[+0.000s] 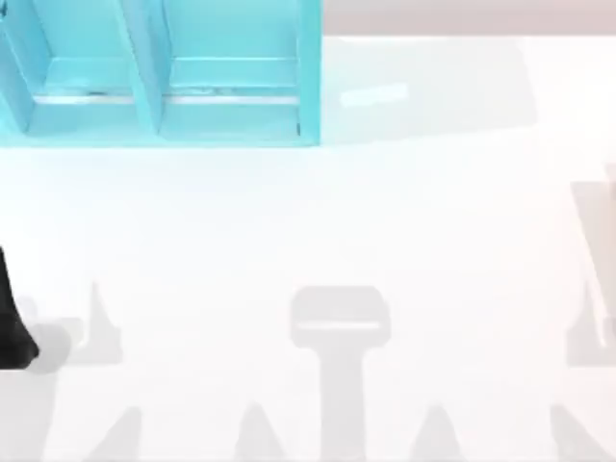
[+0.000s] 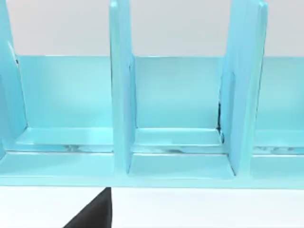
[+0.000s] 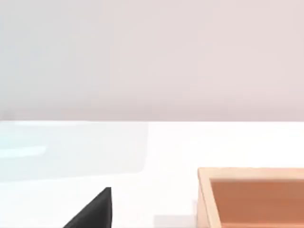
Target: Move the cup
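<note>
At the counter's (image 1: pixel 318 221) far left stands a turquoise divided rack (image 1: pixel 164 77); left arm (image 1: pixel 12 318) at left edge; either claw's state: cannot tell.

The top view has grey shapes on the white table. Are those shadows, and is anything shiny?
Yes: in the top view, soft grey shadows lie on the white table. In the left wrist view, the blue shelf gleams with bright streaks along its ledges. In the right wrist view, a wooden box casts a faint shadow.
</note>
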Controlling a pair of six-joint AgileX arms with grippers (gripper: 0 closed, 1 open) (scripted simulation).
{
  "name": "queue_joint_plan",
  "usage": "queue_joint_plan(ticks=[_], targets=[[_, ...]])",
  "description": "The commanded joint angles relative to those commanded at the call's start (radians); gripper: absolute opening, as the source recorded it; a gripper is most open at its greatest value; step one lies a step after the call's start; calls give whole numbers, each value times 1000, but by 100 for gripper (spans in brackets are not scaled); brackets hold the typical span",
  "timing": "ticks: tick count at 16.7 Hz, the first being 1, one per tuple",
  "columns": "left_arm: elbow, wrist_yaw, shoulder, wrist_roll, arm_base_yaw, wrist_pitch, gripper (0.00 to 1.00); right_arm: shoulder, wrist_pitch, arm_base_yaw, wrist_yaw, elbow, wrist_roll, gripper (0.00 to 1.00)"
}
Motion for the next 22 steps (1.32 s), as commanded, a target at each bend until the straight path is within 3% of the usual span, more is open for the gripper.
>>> queue_joint_plan(ticks=[4,8,22], targets=[[32,1,33,1,-1,-31,100,0,0,0,0,0,0,100],[211,1,224,4,0,-197,100,0,0,0,0,0,0,100],[1109,-2,1431,25,7,-1083,100,0,0,0,0,0,0,100]])
